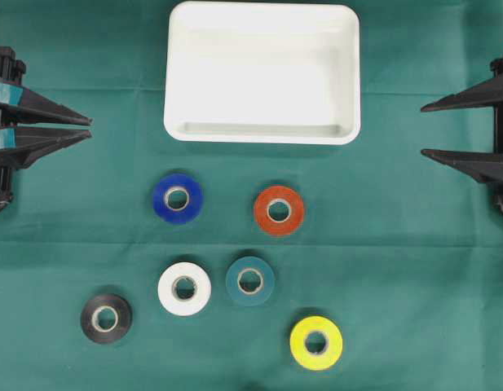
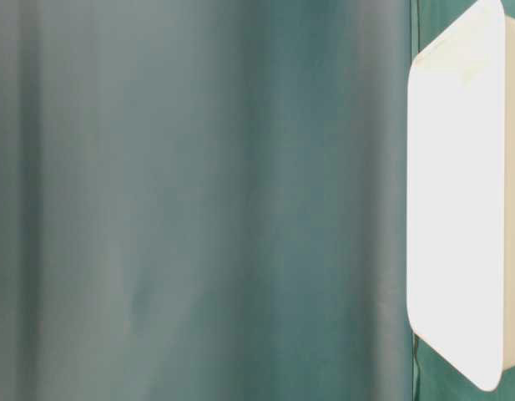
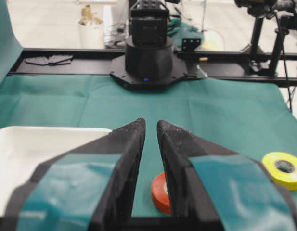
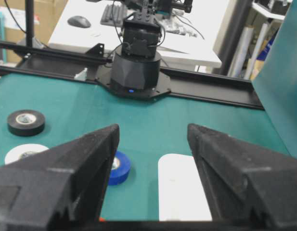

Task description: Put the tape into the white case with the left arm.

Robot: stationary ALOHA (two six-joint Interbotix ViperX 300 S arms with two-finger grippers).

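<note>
Six tape rolls, the blue roll (image 1: 178,198) nearest, lie flat below the white case (image 1: 262,130) at frame top; judged light, rigid, best pinched across the rim; left gripper (image 1: 90,128) fingers nearly together, right gripper (image 1: 422,129) fingers spread.

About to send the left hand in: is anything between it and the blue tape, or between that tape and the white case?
Nothing visible. Bare green cloth lies between the left hand and the blue tape, and between that and the white case.

Green-clothed table (image 1: 414,269) bears white case (image 1: 262,130), seemingly six tape rolls (image 1: 178,198).
</note>
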